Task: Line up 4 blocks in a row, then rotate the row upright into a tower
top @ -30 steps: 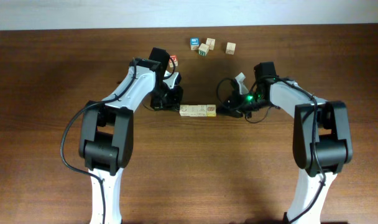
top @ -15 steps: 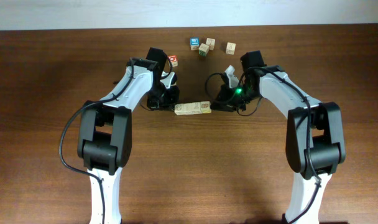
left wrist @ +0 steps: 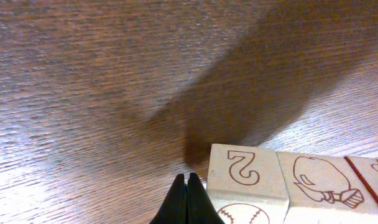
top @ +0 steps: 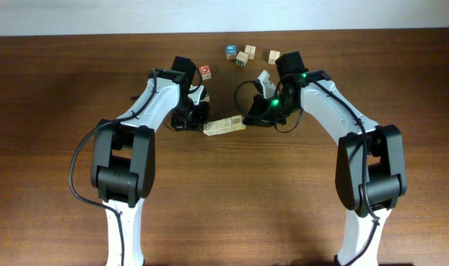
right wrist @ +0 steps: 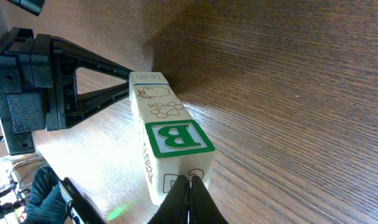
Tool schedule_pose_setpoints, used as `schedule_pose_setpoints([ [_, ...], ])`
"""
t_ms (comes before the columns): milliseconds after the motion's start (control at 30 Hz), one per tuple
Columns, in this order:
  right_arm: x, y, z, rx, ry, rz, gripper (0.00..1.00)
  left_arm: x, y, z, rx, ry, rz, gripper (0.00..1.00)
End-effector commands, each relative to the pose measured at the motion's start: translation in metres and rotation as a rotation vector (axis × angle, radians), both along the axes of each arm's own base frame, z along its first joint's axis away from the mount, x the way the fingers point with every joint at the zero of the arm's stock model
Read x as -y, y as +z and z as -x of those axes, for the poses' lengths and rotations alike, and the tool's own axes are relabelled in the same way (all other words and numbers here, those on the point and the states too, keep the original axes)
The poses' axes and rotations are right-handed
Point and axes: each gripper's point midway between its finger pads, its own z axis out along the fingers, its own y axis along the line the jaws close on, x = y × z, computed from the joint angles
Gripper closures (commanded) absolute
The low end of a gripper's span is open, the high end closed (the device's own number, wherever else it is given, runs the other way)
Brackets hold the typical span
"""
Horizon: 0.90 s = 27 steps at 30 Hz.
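Along the near edge of the table (top: 55, 162): bases of the left arm (top: 125, 159) and the right arm (top: 372, 170), well apart, links reaching away toward the middle of the wood-grain top. Midway across: row of blocks (top: 225, 125), four pale-wood cubes end to end and touching, pressed between the two grippers' tips, right end raised off the table, slanted, left end nearer, right end farther. At the left end of the row: left gripper (left wrist: 188, 186), fully closed, fingertips pressed together, nothing between them. Tips low over the table, just beside the corner of the end cube marked with a brown 2. Actual contact with that cube: yes, pressing on it. At the right end of the row: right gripper (right wrist: 190, 186), likewise closed to a point and empty. Tips set at the end face of the cube bearing a green B on top. Green indicator light (top: 272, 102) lit on the right wrist. Beyond the row, just past the left wrist: single cube with a red ring face (top: 205, 71), apart from the rest. Farthest back, near the rear edge: loose cubes (top: 244, 55), four in number, three close together including one with a blue face, the fourth a little to the right and apart.
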Motion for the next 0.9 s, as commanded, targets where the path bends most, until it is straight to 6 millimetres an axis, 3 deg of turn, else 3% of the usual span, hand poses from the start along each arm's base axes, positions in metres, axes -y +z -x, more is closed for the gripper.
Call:
schedule_pose_setpoints([
  [0,-0.043,0.020,0.017,0.015,0.091,-0.070,0.96,0.036,0.005,0.013,-0.043,-0.040,0.134,1.00],
  [167,-0.048,0.029,0.013,0.027,0.090,-0.076,0.96,0.036,0.005,0.013,-0.043,-0.040,0.134,1.00],
  [867,-0.059,0.024,0.012,0.020,0.044,-0.022,0.95,0.036,0.005,0.015,-0.050,-0.040,0.131,1.00],
])
